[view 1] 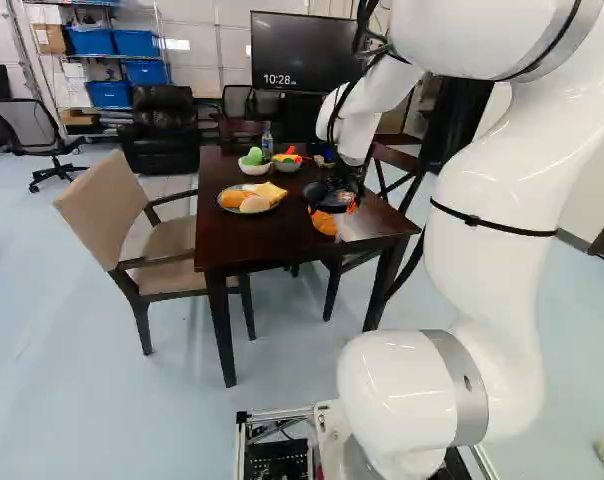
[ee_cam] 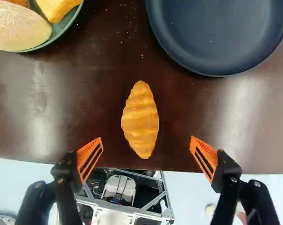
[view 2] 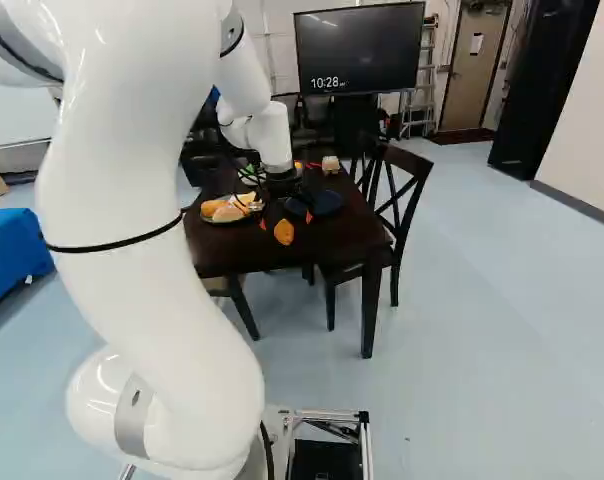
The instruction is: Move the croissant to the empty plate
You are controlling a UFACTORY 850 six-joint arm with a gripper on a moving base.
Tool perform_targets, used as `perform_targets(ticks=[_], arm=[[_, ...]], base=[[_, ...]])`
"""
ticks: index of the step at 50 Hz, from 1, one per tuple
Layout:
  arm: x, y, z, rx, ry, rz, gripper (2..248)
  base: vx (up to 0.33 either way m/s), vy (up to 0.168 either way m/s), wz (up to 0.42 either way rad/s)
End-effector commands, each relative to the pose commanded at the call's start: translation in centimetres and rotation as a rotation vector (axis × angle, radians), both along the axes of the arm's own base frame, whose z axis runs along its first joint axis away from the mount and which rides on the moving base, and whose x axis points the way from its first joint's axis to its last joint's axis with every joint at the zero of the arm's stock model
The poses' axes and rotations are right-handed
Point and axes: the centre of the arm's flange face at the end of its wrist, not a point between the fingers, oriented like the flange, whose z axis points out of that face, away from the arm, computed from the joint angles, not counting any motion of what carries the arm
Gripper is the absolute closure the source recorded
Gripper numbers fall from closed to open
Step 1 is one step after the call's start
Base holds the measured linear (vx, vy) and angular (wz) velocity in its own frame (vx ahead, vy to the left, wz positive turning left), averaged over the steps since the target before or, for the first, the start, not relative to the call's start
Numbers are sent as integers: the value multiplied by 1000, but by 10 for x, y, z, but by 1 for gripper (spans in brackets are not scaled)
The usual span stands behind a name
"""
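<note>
- Where the left base view and right base view look past the white arm, the black gripper [view 2: 285, 221] appears above the near part of a dark wooden table [view 2: 222, 250].
- Croissant [ee_cam: 140, 119]: lies on the tabletop near the edge facing the base; visible in all three views, in full outline only from the wrist.
- Wrist view: the two fingers of the gripper [ee_cam: 146, 140] stand wide open, orange pads [ee_cam: 90, 157] apart from the croissant. One end of the pastry lies between the fingertips, the rest ahead of them.
- Dark blue round plate [ee_cam: 216, 37]: ahead of the gripper and to one side of the croissant, apart from it; its broad inner surface shows in the wrist view, while the right base view gives a low, slanted outline beside the gripper.
- Green plate [ee_cam: 69, 32]: only partly within the wrist view, with an oval bread roll [ee_cam: 17, 27] and a yellow piece of food [ee_cam: 58, 8]; the left base view shows its load more fully.
- Left base view: a white bowl [view 1: 252, 169] holding something green, a clear bottle [view 1: 267, 142] behind it, and a beige armchair [view 1: 122, 215] beside the table.
- Right base view: a ladder [view 2: 420, 105] and a door [view 2: 474, 68] at the back of the room.
</note>
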Motion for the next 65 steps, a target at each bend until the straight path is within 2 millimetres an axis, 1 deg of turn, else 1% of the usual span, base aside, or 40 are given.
perform_targets(ticks=[21,42,65], arm=[[19,0,-1,1,0,4,3],[30,-1,-28,3,41,3,3],[30,-1,-28,3,40,3,3]], base=[[0,0,0],[0,0,0],[0,0,0]])
